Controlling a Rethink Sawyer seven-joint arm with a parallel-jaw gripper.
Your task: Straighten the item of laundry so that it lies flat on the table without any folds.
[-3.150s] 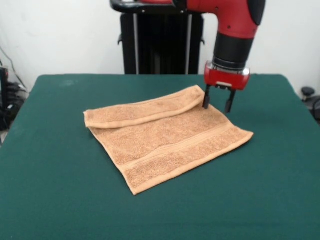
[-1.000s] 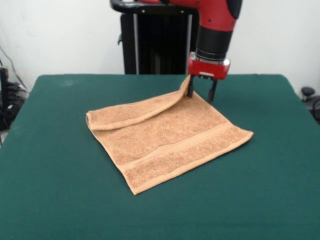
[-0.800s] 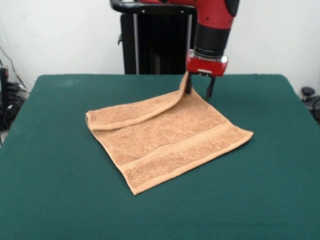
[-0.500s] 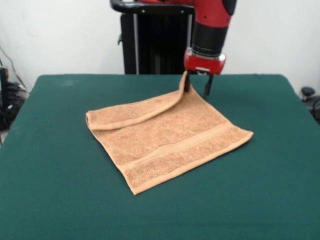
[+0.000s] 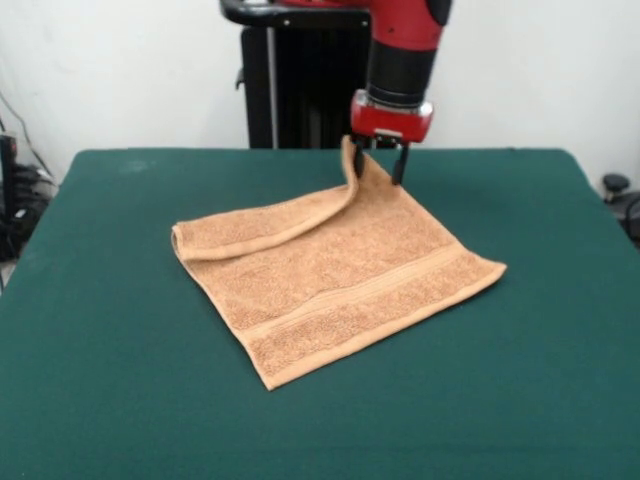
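Note:
The orange-tan towel (image 5: 330, 280) lies in the middle of the green table (image 5: 110, 380). Its far edge is folded over towards me in a long flap (image 5: 265, 225). The near part lies flat, with a band stripe along the near edge. My gripper (image 5: 379, 168) stands at the towel's far corner, fingers apart. The flap's corner (image 5: 349, 160) is raised off the table and stands up against the left finger. The right finger (image 5: 400, 170) is just past the towel's far edge. Part of the towel shows between the fingers.
The robot's black pedestal (image 5: 310, 90) stands behind the table's far edge. Dark gear and cables (image 5: 15, 200) sit past the left edge. A black object (image 5: 620, 195) sits past the right edge. Green felt shows on all sides of the towel.
The gripper has moved left and away from me, along the towel's far corner. The flap's corner, flat 3 s ago, has risen against the left finger.

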